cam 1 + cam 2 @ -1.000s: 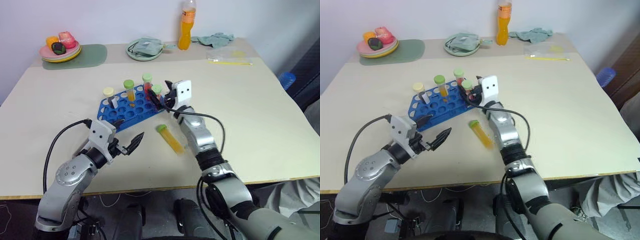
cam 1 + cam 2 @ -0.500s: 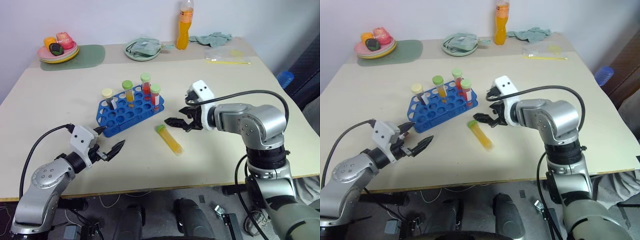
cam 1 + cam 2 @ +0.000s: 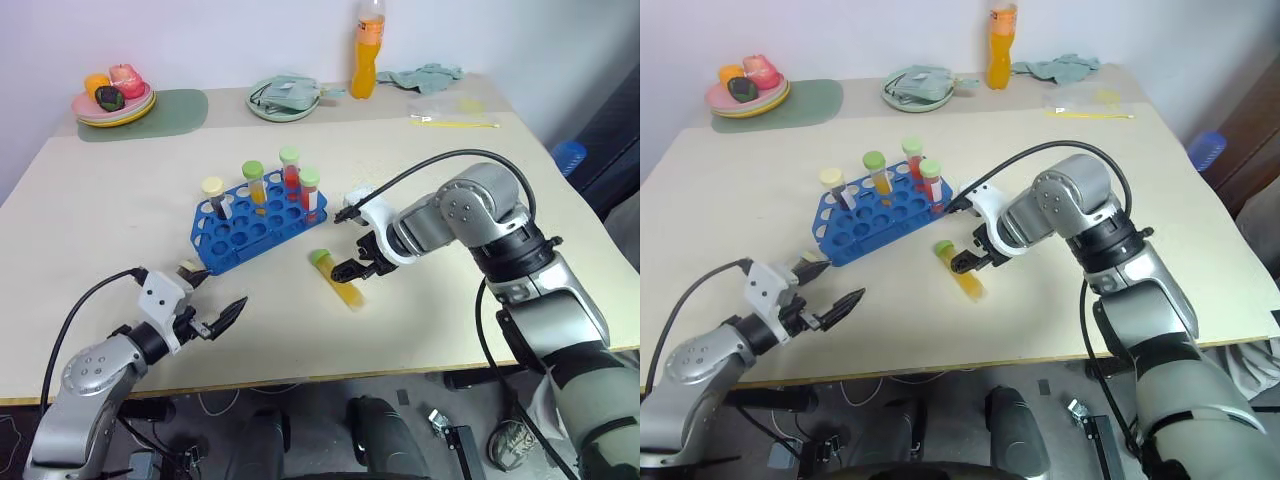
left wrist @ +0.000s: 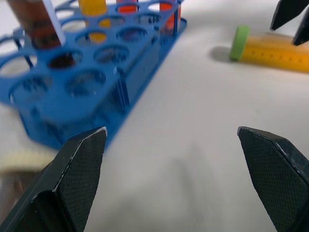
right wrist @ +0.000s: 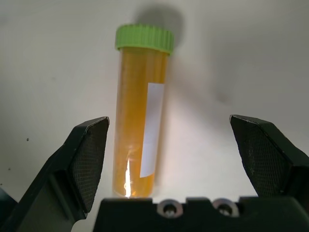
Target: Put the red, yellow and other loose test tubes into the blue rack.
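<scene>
The blue rack point(image 3: 240, 228) stands mid-table and holds a cream-capped tube, a yellow tube and two red tubes with green caps. A loose yellow tube point(image 3: 338, 281) with a green cap lies on the table just right of the rack. My right gripper point(image 3: 356, 263) points down over it, open; in the right wrist view the yellow tube point(image 5: 142, 121) lies between the spread fingers, closer to one of them, untouched. My left gripper point(image 3: 215, 295) is open and empty near the rack's front left corner. A cream cap on a dark body point(image 4: 17, 166) shows beside that corner, partly hidden.
At the back stand a plate of toy food point(image 3: 112, 97) on a green mat point(image 3: 165, 108), a plate with a cloth point(image 3: 290, 98), an orange bottle point(image 3: 370, 50), a rag point(image 3: 430, 77) and a clear bag point(image 3: 455, 112). The table's front edge is close to my left gripper.
My right gripper left the rack, came back toward me and turned downward over the lying yellow tube. My left arm drew away to the left and lower. Both stayed open.
</scene>
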